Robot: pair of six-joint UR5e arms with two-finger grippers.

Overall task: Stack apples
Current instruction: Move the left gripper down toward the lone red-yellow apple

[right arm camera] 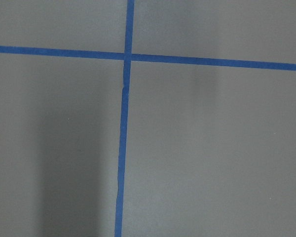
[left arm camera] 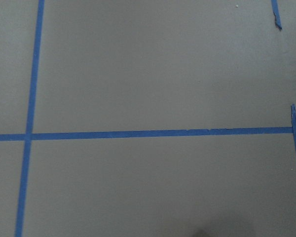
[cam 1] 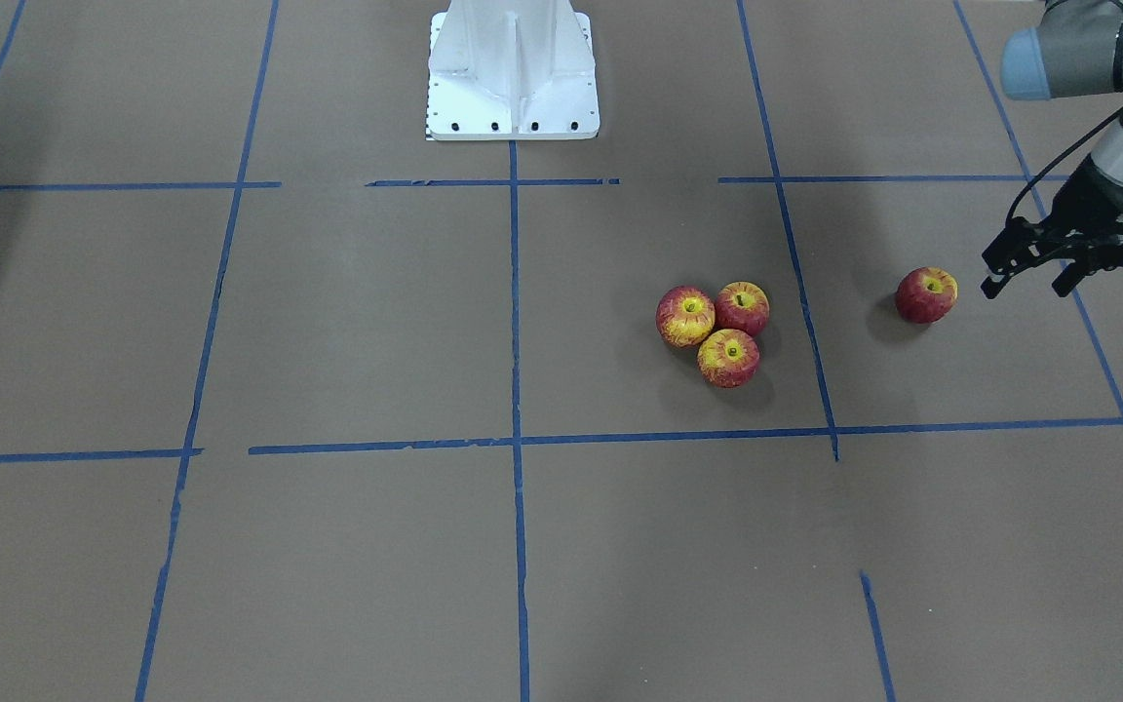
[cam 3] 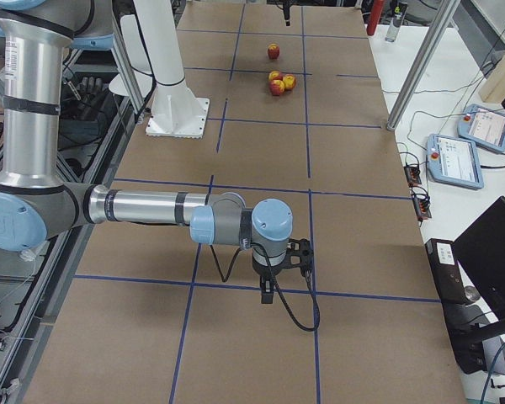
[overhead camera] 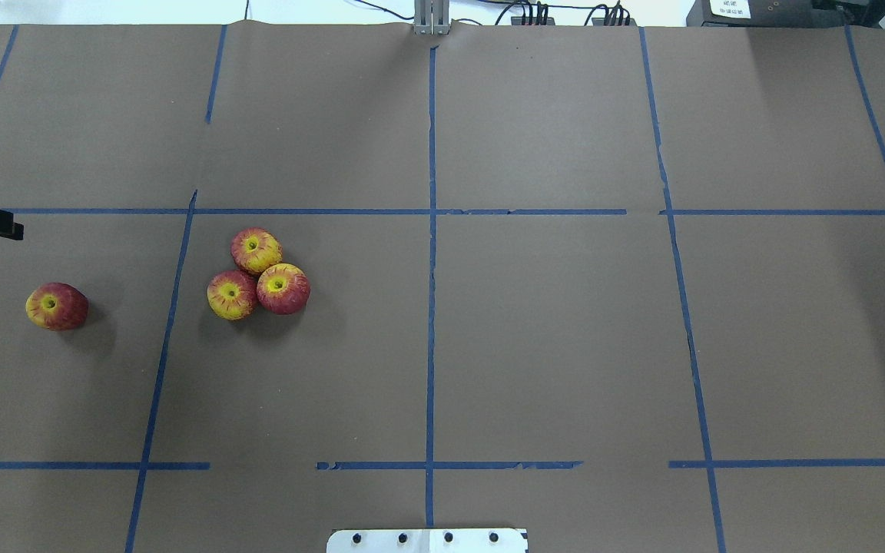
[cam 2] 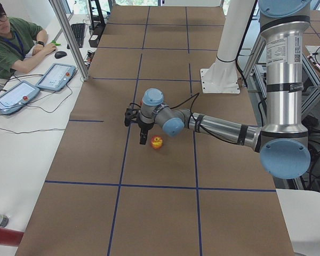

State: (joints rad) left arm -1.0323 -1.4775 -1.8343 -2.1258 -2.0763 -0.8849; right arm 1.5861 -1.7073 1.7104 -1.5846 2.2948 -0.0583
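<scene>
Nothing stacked yet. Apple cluster [cam 1: 722, 331]: three red-and-yellow apples touching each other in a triangle, dimples up, all on the table [cam 1: 347, 322] (brown paper, blue tape grid). The cluster is on the robot's left half, between the centre tape line and the next line outward. The lone apple [cam 1: 926, 294] is darker red and sits on the far side of that outer line, well apart from the cluster, its dimple facing up in the overhead view. The left gripper [cam 1: 1027, 283] hangs just beside the lone apple on its outboard side, not touching it. Its jaws are apart with nothing between them. The left arm [cam 2: 218, 125] reaches low across the table to get there. The right gripper [cam 3: 273, 286] points down over a tape line at the robot's right end, well apart from all the apples. It shows only in the side camera, so I can't tell whether its jaws are apart or together. Both wrist cams show only paper and tape. The white pedestal [cam 1: 513, 68] stands on the centre line at the robot's edge. An operator [cam 2: 13, 40] sits at the side bench.
</scene>
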